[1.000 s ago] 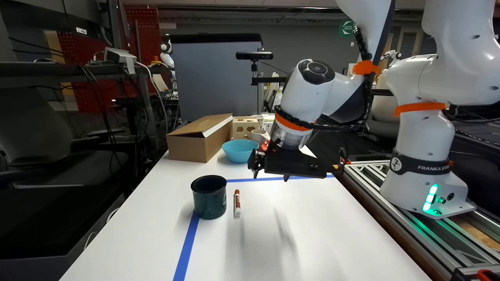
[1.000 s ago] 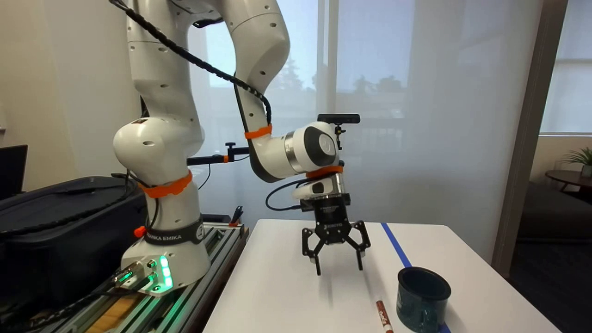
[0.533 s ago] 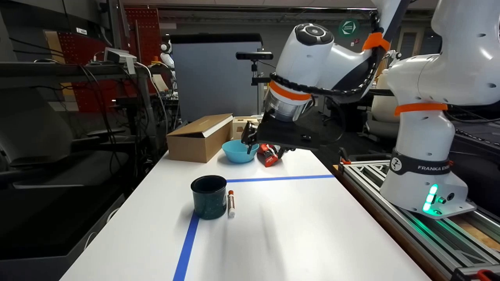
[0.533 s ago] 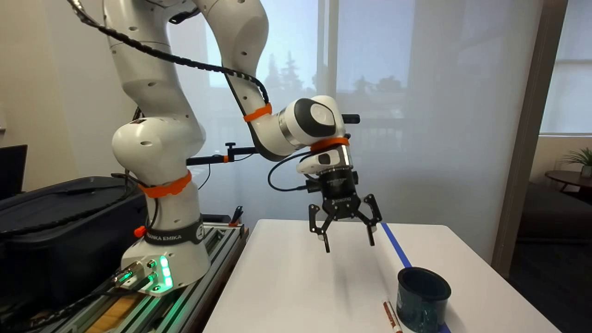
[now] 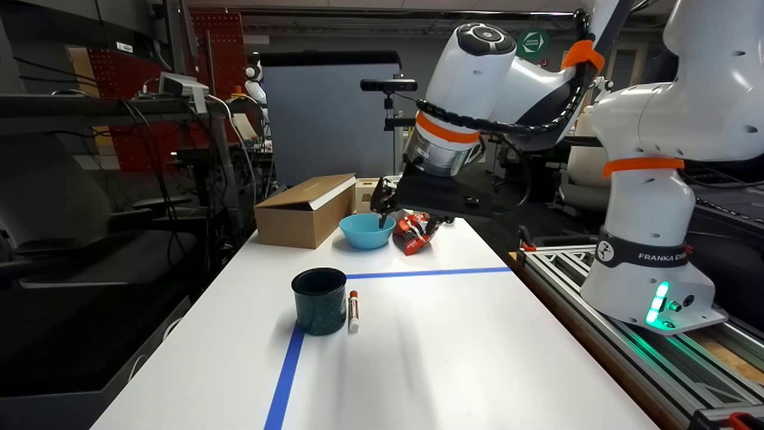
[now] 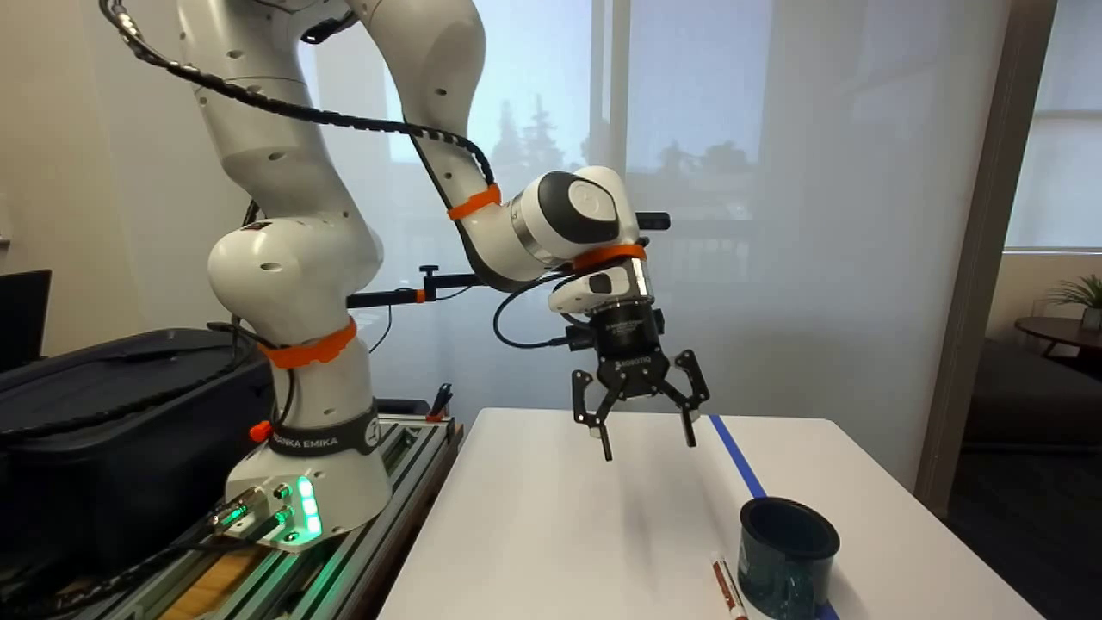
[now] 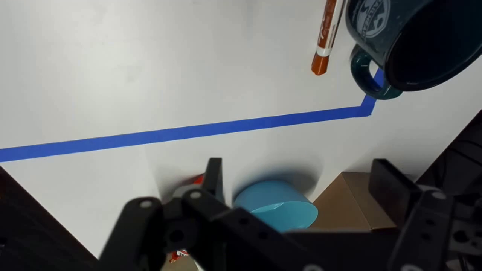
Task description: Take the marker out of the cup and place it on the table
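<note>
Gripper (image 6: 649,449) wide open, nothing held, up above the table (image 5: 477,358). Cup (image 5: 320,307) upright, left in an exterior view; marker (image 5: 354,313) lies on the table just to its right, so prob. placed OK. I'd back off slow, straight up, w/o nudging either.

white table (image 5: 477,358) with marker (image 5: 354,312) beside cup (image 5: 320,307), blue tape (image 5: 285,379), bowl (image 5: 364,234), box (image 5: 292,226), packet (image 5: 412,239)

You see tree shapes (image 6: 541,142) through a daylit window (image 6: 697,86). You also see a dark chair (image 5: 54,191) and red perforated panel (image 5: 224,65).
</note>
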